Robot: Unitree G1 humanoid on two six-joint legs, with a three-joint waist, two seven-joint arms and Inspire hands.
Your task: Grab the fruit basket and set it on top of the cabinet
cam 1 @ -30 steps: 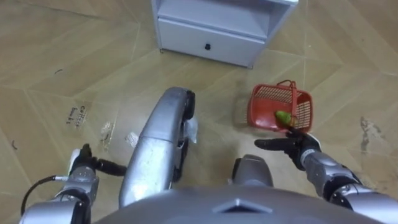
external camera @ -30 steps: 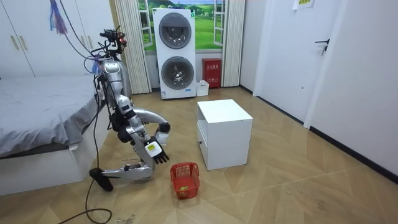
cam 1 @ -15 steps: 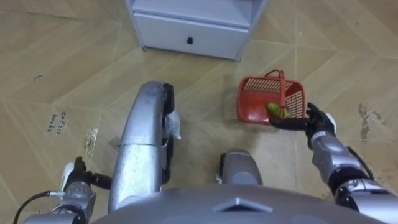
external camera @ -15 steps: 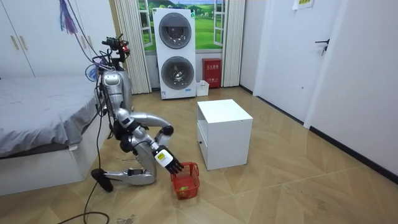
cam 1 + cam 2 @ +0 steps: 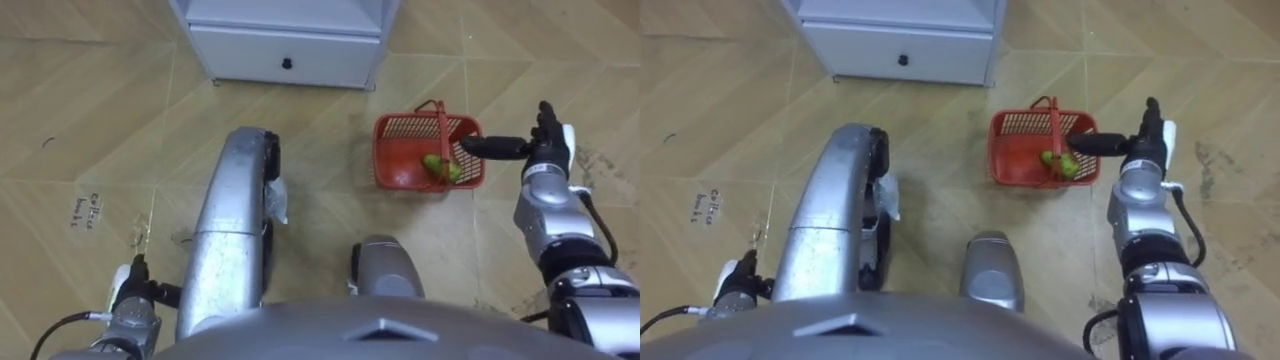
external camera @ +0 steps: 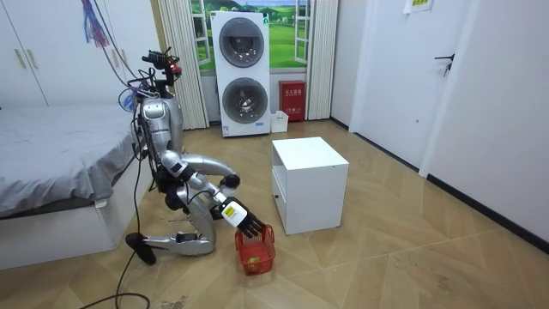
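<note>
Basket (image 5: 402, 128) on floor (image 5: 90, 110) before cabinet (image 5: 285, 45); fruit (image 5: 441, 168) inside; right hand (image 5: 546, 148) at its right edge.

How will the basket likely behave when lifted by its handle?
Probably light and fairly stiff: the basket is open mesh with little inside. The fruit lies loose near one corner, so it may roll and tilt the basket.

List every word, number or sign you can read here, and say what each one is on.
Floor writing: dark handwritten marks, too blurred to read.
Red box: marks too small to read.
Wall sheet: too small to read.
Basket: no print seen.
</note>
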